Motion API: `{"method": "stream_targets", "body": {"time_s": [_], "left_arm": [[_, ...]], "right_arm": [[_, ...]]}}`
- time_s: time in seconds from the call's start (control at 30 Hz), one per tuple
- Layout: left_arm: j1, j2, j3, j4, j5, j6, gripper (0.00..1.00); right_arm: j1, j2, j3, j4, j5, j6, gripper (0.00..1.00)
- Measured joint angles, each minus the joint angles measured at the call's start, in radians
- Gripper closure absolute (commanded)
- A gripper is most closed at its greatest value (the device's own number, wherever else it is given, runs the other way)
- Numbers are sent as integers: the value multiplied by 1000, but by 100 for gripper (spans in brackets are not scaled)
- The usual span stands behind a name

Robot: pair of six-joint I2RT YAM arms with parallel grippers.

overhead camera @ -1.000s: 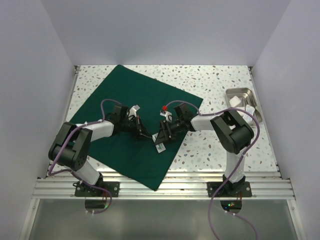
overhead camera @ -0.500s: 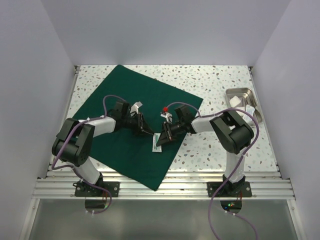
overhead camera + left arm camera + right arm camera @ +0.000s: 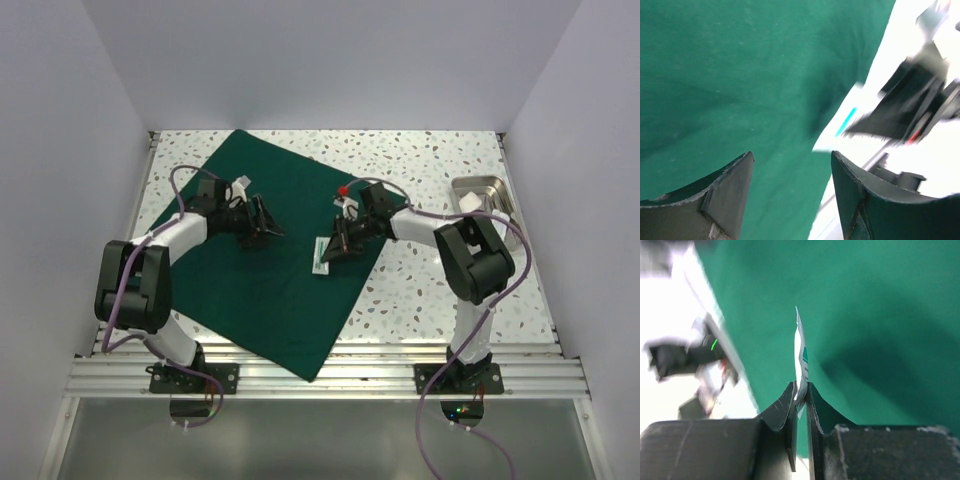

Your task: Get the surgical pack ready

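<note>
The right gripper point(image 3: 800, 390) pinches a thin white packet point(image 3: 799, 350), teal print unreadable; left gripper point(image 3: 791, 162) gapes over green drape point(image 3: 740, 75).

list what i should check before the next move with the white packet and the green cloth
1. Right claw shut on the white packet: ok.
2. Left claw open, holding nothing: ok.
3. Green cloth spread flat on the table: ok.
4. Packet gripped firmly: cannot tell, only its edge is pinched.
5. Steel tray contents: cannot tell.
</note>
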Motion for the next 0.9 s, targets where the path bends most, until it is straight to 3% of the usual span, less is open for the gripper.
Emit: {"method": "stream_targets", "body": {"time_s": [0.23, 0.47, 0.67, 0.9], "left_arm": [[-1, -45, -31, -28, -71, 59, 33], [-1, -39, -93, -22, -82, 70, 34], [-1, -33, -92, -33, -87, 91, 35], [-1, 19, -21, -79, -93, 127, 36]], "right_arm": [[-331, -60, 114, -195, 243, -63, 91], [-687, -89, 182, -243, 470, -63, 91], [-842, -98, 180, -262, 579, -50, 89], [-896, -80, 196, -290, 610, -58, 89]]}}
